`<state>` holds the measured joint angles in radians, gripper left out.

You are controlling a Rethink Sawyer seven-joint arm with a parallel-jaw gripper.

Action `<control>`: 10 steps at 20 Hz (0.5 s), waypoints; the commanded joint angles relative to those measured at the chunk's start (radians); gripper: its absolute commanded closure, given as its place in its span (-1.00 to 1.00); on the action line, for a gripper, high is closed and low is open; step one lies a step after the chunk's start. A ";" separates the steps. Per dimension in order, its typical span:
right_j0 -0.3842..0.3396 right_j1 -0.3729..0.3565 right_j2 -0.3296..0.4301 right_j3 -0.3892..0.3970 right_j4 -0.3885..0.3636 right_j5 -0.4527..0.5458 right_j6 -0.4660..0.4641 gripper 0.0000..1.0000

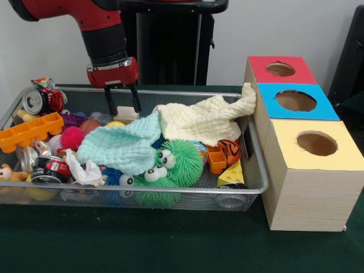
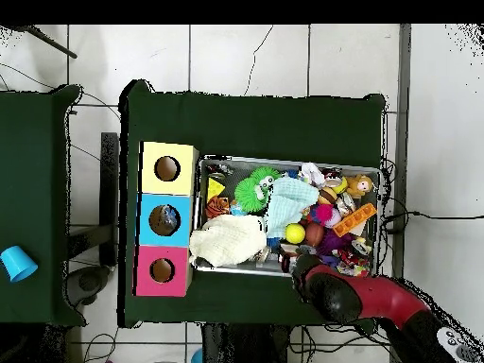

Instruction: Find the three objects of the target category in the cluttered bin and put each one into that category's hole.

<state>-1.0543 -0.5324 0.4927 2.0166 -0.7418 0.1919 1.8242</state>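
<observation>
The wire mesh bin [image 1: 170, 189] holds a heap of toys and also shows in the overhead view [image 2: 293, 159]. My gripper [image 1: 123, 105] hangs open and empty just inside the bin's back edge, left of middle, behind a yellow ball [image 1: 115, 123]. A small see-through thing [image 1: 101, 118] lies just left of the gripper, and another [image 1: 230, 200] lies in the front right corner. I cannot tell whether they are bottles. No blue label shows. A mint cloth [image 1: 122, 145] and a cream cloth [image 1: 199, 119] cover the middle. In the overhead view my arm [image 2: 359, 298] hides the gripper.
Three wooden boxes with holes stand right of the bin: red [image 1: 280, 69], blue [image 1: 296, 100], yellow [image 1: 317, 143]. The bin also holds drink cans [image 1: 34, 101] [image 1: 48, 169], an orange brick [image 1: 28, 132], a pink spiky ball [image 1: 72, 136], a green furry toy [image 1: 176, 162] and a cheese toy [image 1: 232, 173].
</observation>
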 commanded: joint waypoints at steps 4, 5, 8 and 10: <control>0.047 0.077 0.014 -0.079 -0.012 0.053 -0.002 -1.00; 0.055 0.079 0.007 -0.085 -0.016 0.051 0.001 -1.00; 0.090 0.087 -0.027 -0.107 -0.032 0.040 0.015 -1.00; 0.109 0.094 -0.047 -0.121 -0.041 0.026 0.026 -1.00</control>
<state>-1.0086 -0.5296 0.4842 2.0127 -0.7414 0.1912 1.8242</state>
